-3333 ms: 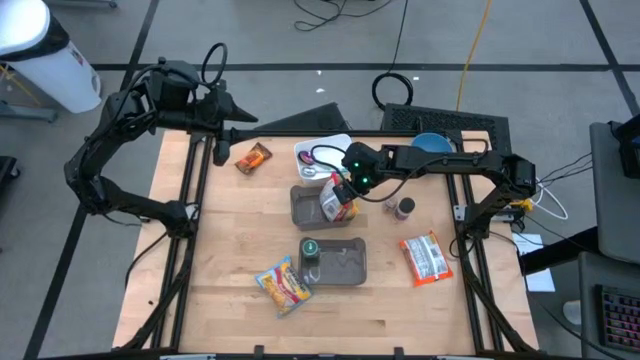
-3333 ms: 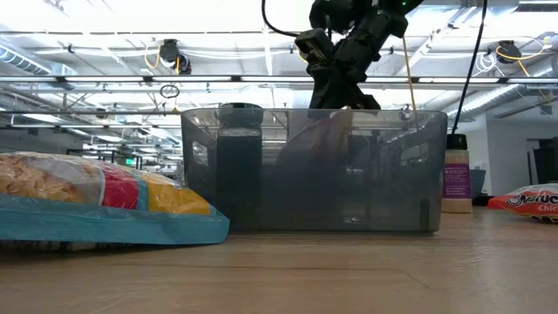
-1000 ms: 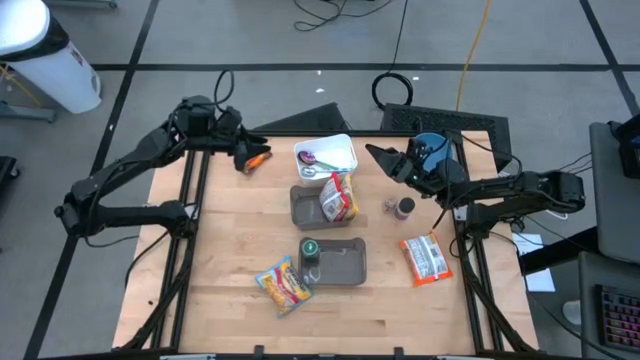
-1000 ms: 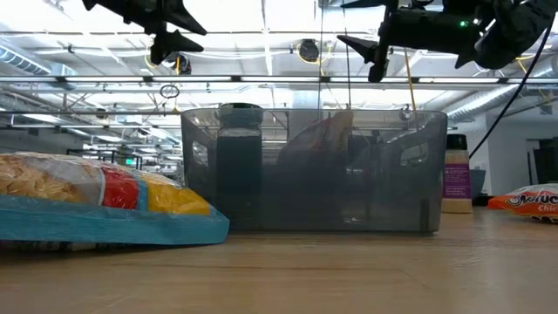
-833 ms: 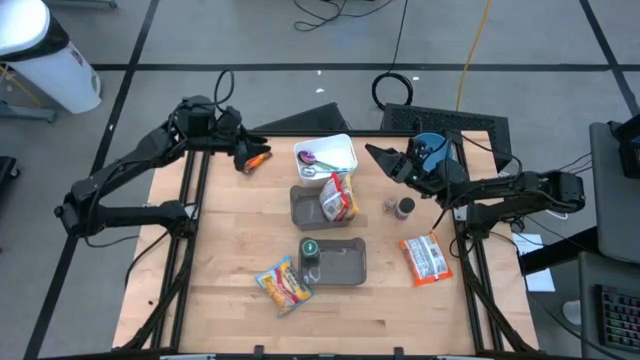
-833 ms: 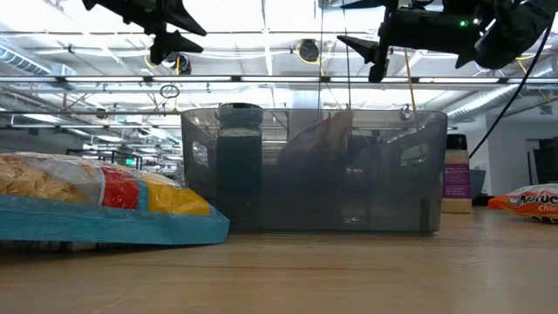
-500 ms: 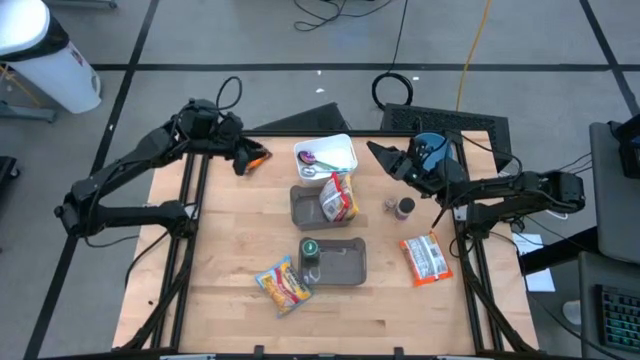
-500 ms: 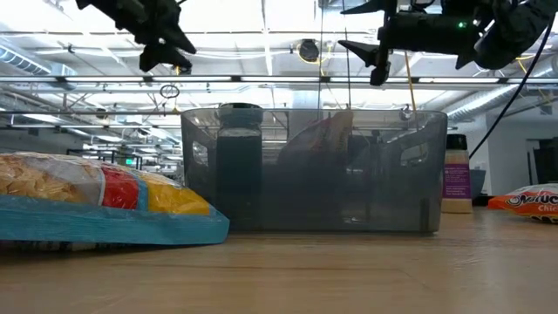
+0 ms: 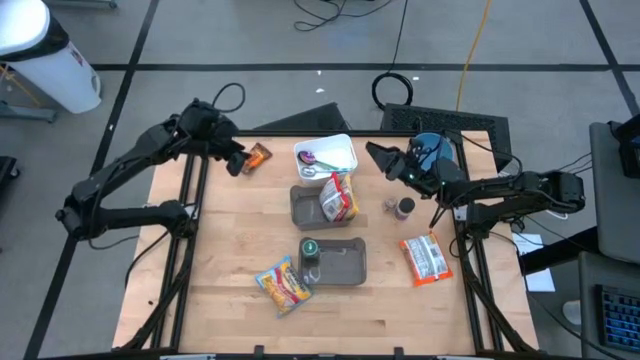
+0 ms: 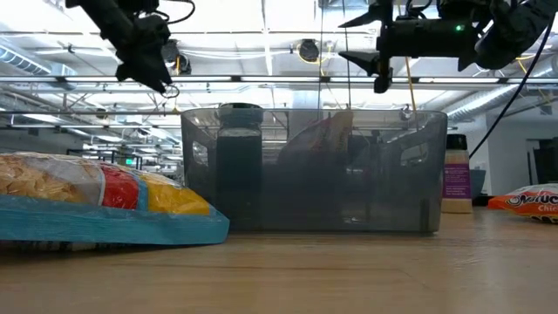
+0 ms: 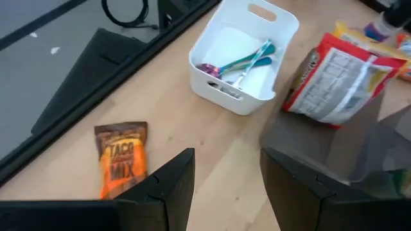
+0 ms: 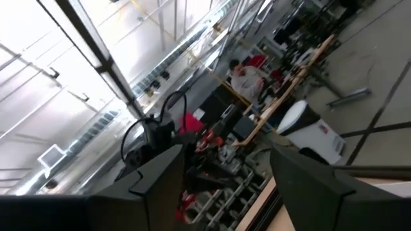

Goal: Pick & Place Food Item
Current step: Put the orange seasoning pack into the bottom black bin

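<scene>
An orange-and-brown taco mix packet (image 9: 258, 156) (image 11: 122, 157) lies flat on the wooden table near its far left corner. My left gripper (image 9: 235, 163) (image 11: 228, 186) hangs open above the table just left of the packet, slanting down, with nothing between its fingers. A red-and-white snack bag (image 9: 338, 198) (image 11: 340, 77) stands leaning in a grey bin (image 9: 305, 210). My right gripper (image 9: 375, 155) (image 10: 366, 57) is open and empty, raised high over the table's far right part and pointing slightly upward.
A white bin (image 9: 325, 157) holding spoons stands at the far middle. A second grey bin (image 9: 340, 262) holds a green-capped jar (image 9: 310, 250). A chip bag (image 9: 283, 285) lies near the front, a red bag (image 9: 425, 258) at the right, a small bottle (image 9: 404, 208) beside it.
My left gripper has tipped from nearly level to slanting down and has sunk a long way, drawing back toward the table's left edge beside the taco mix packet. Its fingers have stayed open. The packet has not moved.
</scene>
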